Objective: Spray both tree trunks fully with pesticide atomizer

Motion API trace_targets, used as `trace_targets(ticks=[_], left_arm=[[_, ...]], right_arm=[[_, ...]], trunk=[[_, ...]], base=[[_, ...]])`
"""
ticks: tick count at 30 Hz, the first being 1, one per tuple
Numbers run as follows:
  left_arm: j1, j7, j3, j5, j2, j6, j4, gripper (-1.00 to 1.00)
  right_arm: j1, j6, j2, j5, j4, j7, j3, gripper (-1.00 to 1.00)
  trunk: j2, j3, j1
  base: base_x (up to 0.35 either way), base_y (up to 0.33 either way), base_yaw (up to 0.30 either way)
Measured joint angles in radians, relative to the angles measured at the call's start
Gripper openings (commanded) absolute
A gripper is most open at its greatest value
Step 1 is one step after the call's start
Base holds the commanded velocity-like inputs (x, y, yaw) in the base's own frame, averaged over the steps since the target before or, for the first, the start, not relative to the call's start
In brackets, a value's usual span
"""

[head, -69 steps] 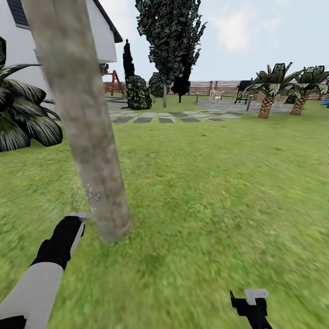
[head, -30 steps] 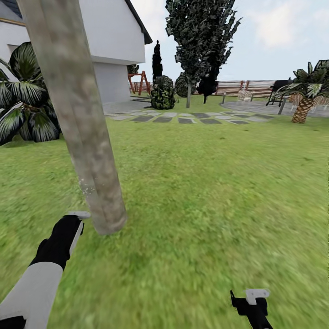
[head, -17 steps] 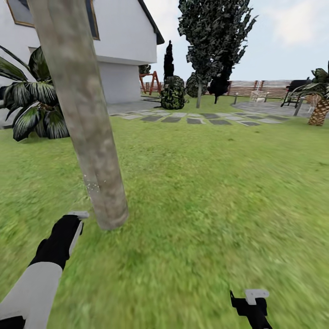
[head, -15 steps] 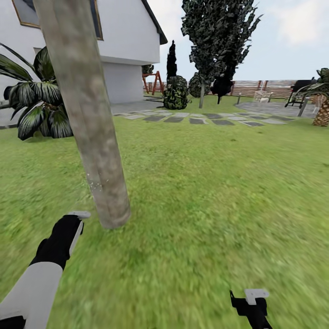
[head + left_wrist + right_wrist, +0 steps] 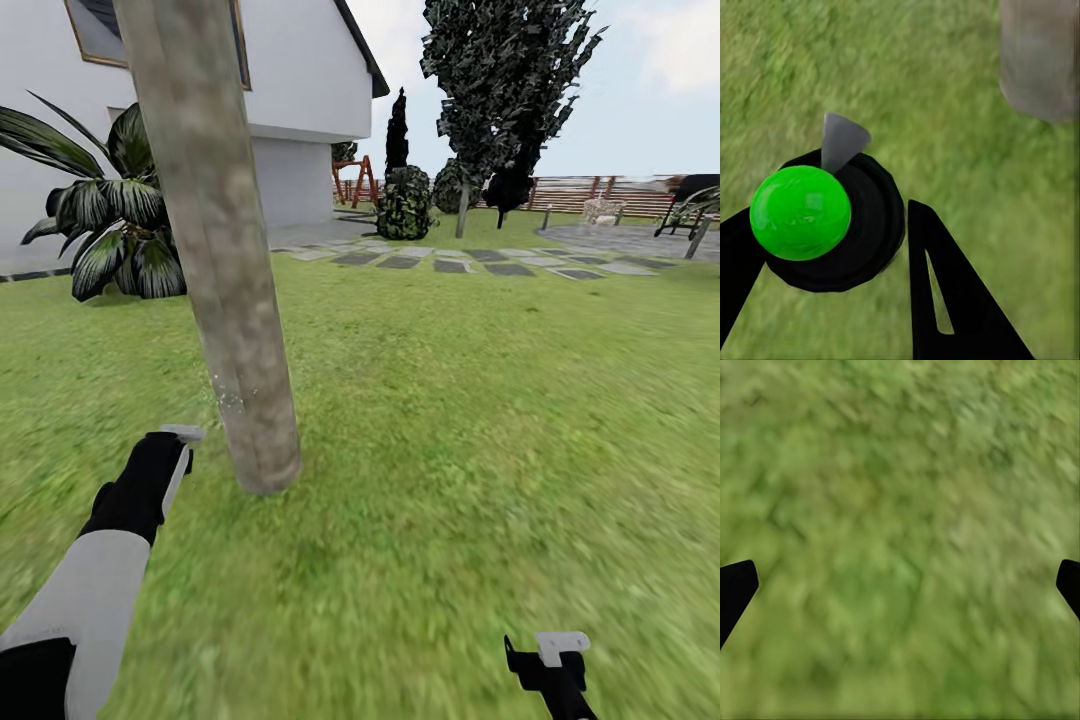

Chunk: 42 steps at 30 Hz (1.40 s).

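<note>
- Right gripper (image 5: 556, 660) hangs low at near right over the grass lawn (image 5: 480, 420); in the right wrist view its fingertips (image 5: 735, 589) sit wide apart, released, holding nothing.
- Left gripper (image 5: 832, 247) is clamped around the pesticide atomizer (image 5: 832, 225), a black body with a green ball on top and a grey nozzle.
- Tree trunk (image 5: 225, 270) rises just beyond and right of that gripper, with pale specks low down.
- Farther off: a broad-leaved plant (image 5: 115, 235) and white house (image 5: 300, 110) at left, stepping stones (image 5: 470, 265), a second tree (image 5: 500, 90), and the fence (image 5: 600, 190).
</note>
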Motion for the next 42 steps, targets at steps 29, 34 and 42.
trace_targets(ticks=[29,34,42], left_arm=[[-0.058,-0.001,0.012,-0.024,0.009,0.006,-0.008,-1.00],[-0.045,-0.002,0.063,-0.012,0.067,0.005,-0.008,-1.00],[-0.039,0.004,0.062,-0.007,0.021,-0.001,0.005,-1.00]], right_arm=[[0.000,0.001,0.001,0.000,-0.001,0.001,0.000,1.00],[0.000,0.001,0.001,0.000,0.000,0.001,0.000,1.00],[0.000,0.001,0.001,0.000,0.000,0.001,0.000,1.00]], trunk=[[0.000,0.000,0.000],[0.000,0.000,0.000],[0.000,0.000,0.000]], base=[[0.000,0.000,-0.090],[0.000,0.000,0.000],[0.000,0.000,0.000]])
